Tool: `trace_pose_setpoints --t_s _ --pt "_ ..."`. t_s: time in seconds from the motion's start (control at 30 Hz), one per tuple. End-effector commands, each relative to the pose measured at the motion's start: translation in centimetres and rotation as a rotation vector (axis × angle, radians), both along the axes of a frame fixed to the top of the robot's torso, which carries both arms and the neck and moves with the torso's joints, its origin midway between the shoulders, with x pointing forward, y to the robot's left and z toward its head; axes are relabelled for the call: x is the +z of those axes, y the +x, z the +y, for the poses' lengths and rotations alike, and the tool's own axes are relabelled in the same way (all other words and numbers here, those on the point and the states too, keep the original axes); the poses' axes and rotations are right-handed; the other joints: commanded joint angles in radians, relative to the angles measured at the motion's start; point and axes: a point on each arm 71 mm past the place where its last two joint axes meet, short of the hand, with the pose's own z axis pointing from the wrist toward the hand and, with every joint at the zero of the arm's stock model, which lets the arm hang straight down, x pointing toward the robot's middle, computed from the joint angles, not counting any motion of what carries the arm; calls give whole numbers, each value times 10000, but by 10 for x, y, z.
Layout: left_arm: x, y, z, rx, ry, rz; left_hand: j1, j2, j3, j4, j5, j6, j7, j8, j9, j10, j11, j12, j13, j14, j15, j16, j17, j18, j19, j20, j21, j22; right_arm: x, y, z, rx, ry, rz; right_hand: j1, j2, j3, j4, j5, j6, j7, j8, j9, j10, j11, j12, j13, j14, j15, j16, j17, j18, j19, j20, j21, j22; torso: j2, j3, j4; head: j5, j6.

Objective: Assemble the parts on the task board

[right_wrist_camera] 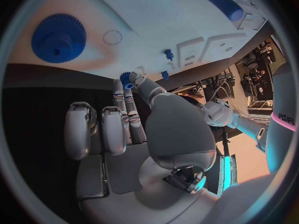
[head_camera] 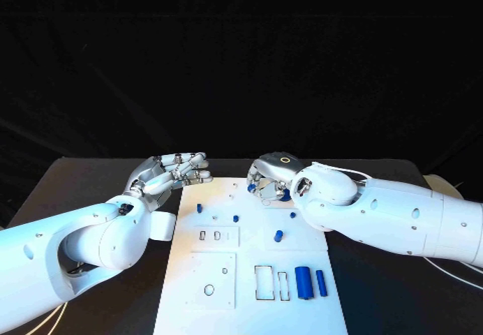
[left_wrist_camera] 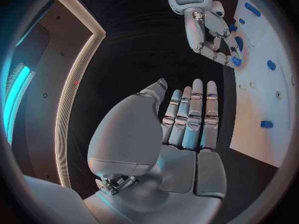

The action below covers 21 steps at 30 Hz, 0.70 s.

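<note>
Right now your right hand [head_camera: 273, 183] pinches a small blue part [right_wrist_camera: 126, 79] over the task board's [head_camera: 252, 293] far edge; the blue gear [right_wrist_camera: 59, 37] lies just beside it. Left hand [head_camera: 173, 174] hovers wide, empty, off the board's far-left corner.

Head cam looks down on task board [head_camera: 252, 279]; both wrist cams sit close behind palms, the right seeing it at 12, the left at 2-3.

bright overhead light, dark bkgd; task board [head_camera: 252, 279] glares white; wrist views fisheye-bent, edges dark.
</note>
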Motion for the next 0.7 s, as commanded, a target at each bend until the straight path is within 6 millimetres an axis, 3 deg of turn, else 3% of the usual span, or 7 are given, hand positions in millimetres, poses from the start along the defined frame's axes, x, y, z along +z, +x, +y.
trace_pose_setpoints --t_s 0.03,0.2,0.33,0.53,0.7 --pt "1 -1 -3 -227 -170 27 -14 -45 -23 -48 -63 -10 75 -60 -13 -33 58 -52 -16 41 53 -37 9 132 49 20 5 -13 5 4 7 -73 437 -612 58 16 41 2 -41 50 3 26 37 94 -54 8 33 506 -90 64 -1 -76 -9 -22 42 7 20 16 16 34 19" --pt "1 -1 -3 -233 -186 59 -14 -45 -23 -48 -63 -10 75 -60 -13 -33 58 -52 -16 41 53 -37 9 132 49 20 5 -13 4 10 20 8 520 -681 56 9 51 6 -53 41 6 21 40 86 -51 0 30 507 -90 71 8 -74 -16 -22 37 -1 42 -1 17 55 -4" --pt "1 -1 -4 -255 -178 58 -14 -45 -23 -48 -63 -10 75 -60 -13 -33 58 -52 -16 41 53 -37 9 132 49 20 5 -13 2 13 28 74 492 -636 51 -2 59 12 -65 29 11 15 43 78 -46 -9 28 506 -88 70 1 -71 -27 -22 30 -15 47 6 25 113 -58" --pt "1 -1 -4 -276 -166 49 -14 -45 -23 -48 -63 -10 75 -60 -13 -33 58 -52 -16 41 53 -37 9 132 49 20 5 -13 -3 17 35 72 374 -512 32 -17 68 30 -85 15 17 8 49 73 -40 -20 26 503 -84 66 -12 -68 -36 -21 25 -22 86 -19 73 86 3" --pt "1 -1 -5 -302 -172 47 -17 -44 -23 -51 -62 -10 78 -69 -12 -32 61 -64 -15 38 58 -52 12 132 45 23 -2 -20 -6 20 38 33 244 -412 22 -26 71 39 -92 6 20 3 51 69 -37 -25 25 503 -81 69 -8 -66 -45 -20 18 -33 102 -22 74 99 0"
